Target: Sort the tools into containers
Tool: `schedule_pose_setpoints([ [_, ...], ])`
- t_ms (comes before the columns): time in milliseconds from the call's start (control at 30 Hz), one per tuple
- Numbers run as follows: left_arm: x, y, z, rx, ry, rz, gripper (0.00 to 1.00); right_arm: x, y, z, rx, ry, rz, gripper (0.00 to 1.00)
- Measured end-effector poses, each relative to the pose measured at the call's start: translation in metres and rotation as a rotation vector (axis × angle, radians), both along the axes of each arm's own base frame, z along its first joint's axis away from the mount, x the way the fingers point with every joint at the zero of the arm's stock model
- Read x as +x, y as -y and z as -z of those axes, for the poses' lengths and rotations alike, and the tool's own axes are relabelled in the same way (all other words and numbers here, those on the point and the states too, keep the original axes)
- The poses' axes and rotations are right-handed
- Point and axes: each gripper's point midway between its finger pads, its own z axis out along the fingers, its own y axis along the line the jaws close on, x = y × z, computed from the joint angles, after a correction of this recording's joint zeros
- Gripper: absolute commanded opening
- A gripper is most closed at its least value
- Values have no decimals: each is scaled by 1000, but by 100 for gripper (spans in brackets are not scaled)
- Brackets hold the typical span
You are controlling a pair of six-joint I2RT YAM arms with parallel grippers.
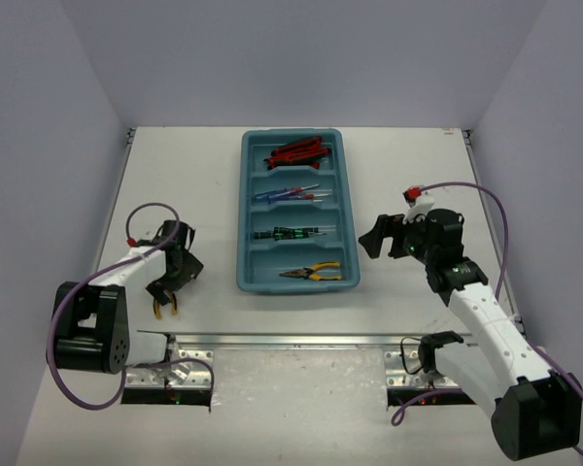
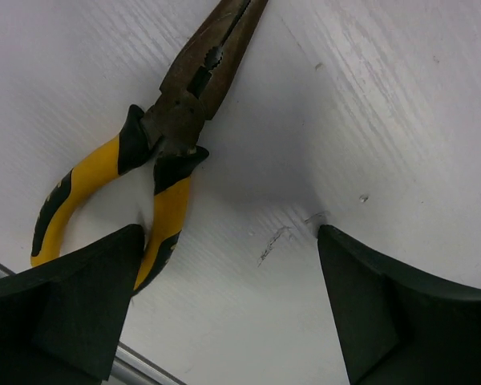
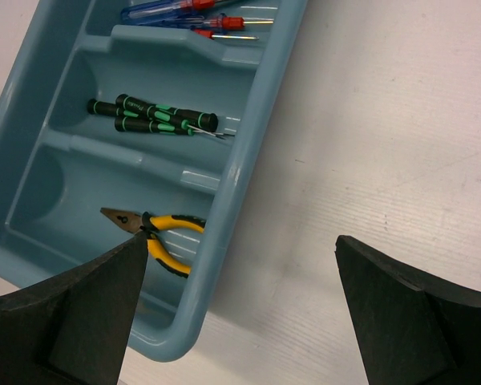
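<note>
Step in hand: picking up the yellow-handled pliers [image 2: 172, 132], loose on the worktop [image 2: 369, 120]. The left tool [image 2: 229, 257] hangs wide, one handle beside a finger; it likely must centre, close, then carry them to the teal tray [image 1: 248, 209]. The right tool [image 3: 240, 269] hovers wide, empty.

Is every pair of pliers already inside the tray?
No, one yellow-handled pair of pliers lies on the table beneath the left gripper, outside the teal tray.
</note>
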Motion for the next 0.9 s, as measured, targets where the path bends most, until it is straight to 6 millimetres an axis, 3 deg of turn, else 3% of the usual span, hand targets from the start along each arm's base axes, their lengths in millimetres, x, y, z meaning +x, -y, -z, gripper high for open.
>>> schedule_pose_setpoints([
  [133,10,-2,2,11,53,-13,51,-1,0,-3,4,16,1,99],
  [267,19,-4,2,22,80,-7,42,-1,0,-6,7,30,1,99],
  [467,30,-4,4,28,104,18,2,0,1,-5,5,32,7,99],
  [767,60,5,2,-9,197,68,0,1,6,-7,-5,48,32,99],
  [900,55,11,-1,-43,248,79,0,2,6,-6,-5,51,34,99],
])
